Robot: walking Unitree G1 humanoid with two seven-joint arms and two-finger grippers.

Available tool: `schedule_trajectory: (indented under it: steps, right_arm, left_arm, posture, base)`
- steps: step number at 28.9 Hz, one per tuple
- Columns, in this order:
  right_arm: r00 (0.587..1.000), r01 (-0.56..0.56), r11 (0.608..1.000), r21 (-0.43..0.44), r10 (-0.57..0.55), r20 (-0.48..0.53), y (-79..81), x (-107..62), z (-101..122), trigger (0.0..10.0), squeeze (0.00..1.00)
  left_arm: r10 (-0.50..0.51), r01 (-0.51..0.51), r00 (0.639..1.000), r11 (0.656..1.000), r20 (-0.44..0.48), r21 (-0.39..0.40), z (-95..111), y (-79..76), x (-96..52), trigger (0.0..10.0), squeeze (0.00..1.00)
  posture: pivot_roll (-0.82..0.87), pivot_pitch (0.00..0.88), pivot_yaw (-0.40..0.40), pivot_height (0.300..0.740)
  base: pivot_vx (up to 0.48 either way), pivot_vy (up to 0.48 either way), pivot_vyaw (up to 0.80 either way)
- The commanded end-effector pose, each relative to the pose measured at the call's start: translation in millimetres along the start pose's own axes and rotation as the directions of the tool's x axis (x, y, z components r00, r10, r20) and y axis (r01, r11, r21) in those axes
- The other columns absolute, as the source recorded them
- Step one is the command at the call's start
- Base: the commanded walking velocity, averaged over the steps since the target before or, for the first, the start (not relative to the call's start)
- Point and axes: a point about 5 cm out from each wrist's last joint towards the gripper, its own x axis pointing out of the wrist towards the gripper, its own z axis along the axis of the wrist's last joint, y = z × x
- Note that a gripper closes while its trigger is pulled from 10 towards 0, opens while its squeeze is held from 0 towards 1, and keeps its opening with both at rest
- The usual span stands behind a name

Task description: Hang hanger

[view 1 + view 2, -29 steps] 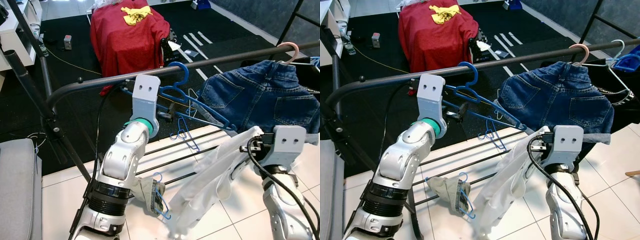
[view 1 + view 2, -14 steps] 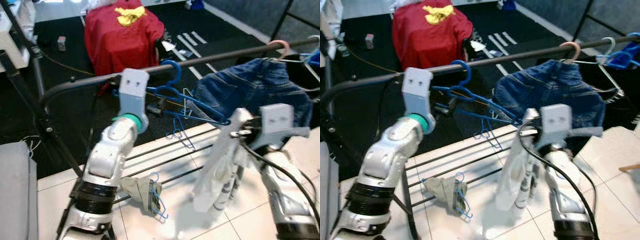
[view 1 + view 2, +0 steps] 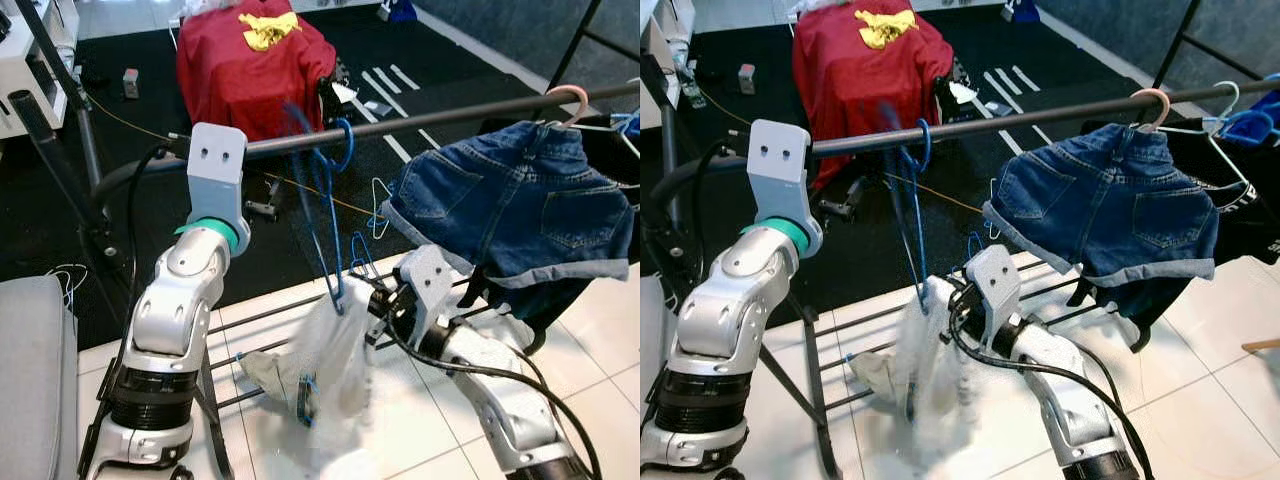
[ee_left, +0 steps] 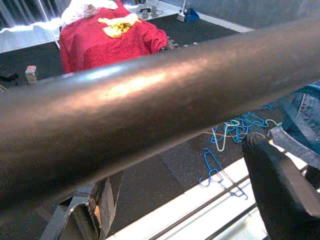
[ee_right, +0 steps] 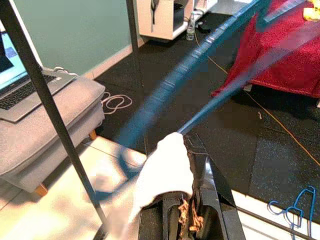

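Left eye view gives us the blue hanger (image 3: 322, 215) hooked over the dark clothes rail (image 3: 430, 113), its long axis running almost straight down from the hook, so that its lower end reaches the white garment (image 3: 330, 350) bunched below. Our right gripper (image 3: 375, 298) sits low beside that lower end, with the garment against its fingers. Our left gripper (image 3: 262, 208) is raised close under the rail, to the left of the hanger's hook and apart from it. Denim shorts (image 3: 515, 205) hang on a pink hanger (image 3: 572, 98) farther right along the rail, and a red cloth (image 3: 255, 70) covers something on the black floor behind.

Right eye view shows us the same blue hanger hanging steeply from the rail, blurred, with the white garment at its foot.

Left wrist view has the rail (image 4: 150, 100) running close across us; two black fingers show under it, touching nothing. These fingers are wide open.

Right wrist view looks along our fingers (image 5: 210, 200), closed on the white garment (image 5: 162, 175), with the blurred hanger (image 5: 200, 65) slanting away from them towards the red cloth. A laptop (image 5: 30, 87) lies on a grey cushion (image 5: 45, 135) to one side.
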Motion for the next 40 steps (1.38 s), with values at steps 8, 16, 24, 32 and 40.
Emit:
schedule_trajectory:
  steps: [8,16,24,32,40]
  right_arm:
    - [0.999,0.047,0.999,-0.024,-0.046,0.028,-13.0,-2.2,7,10.0,0.00]
    - [0.998,0.060,0.998,-0.025,-0.060,0.020,-16.9,-4.3,5,10.0,0.00]
    - [0.996,0.089,0.995,-0.038,-0.088,0.014,-21.5,-7.3,4,10.0,0.00]
    - [0.995,0.094,0.995,-0.043,-0.092,0.034,-22.5,-3.6,9,10.0,0.00]
    - [0.994,0.097,0.995,-0.035,-0.096,0.049,-19.2,-4.0,11,10.0,0.00]
  left_arm:
    - [-0.044,0.044,0.999,0.999,-0.020,0.001,8,5.4,-3.0,10.0,0.00]
    - [-0.319,0.317,0.947,0.947,-0.036,-0.055,10,-37.4,-11.9,10.0,0.00]
    - [-0.497,0.498,0.864,0.867,-0.080,-0.006,-2,-99.4,-11.2,10.0,0.00]
    - [-0.359,0.373,0.924,0.922,-0.132,0.102,-17,-122.7,2.7,10.0,0.00]
    - [-0.116,0.135,0.984,0.982,-0.138,0.135,-25,-89.9,26.4,9.5,0.00]
  posture:
    - [-0.14,0.144,0.068,0.740]
    - [-0.15,0.137,0.069,0.740]
    - [-0.16,0.135,0.078,0.740]
    - [-0.17,0.136,0.088,0.740]
    - [-0.17,0.137,0.096,0.740]
  base:
    - [0.000,0.000,0.00]
    - [0.000,0.000,0.00]
    - [0.000,0.000,0.00]
    - [0.000,0.000,0.00]
    - [0.000,0.000,0.00]
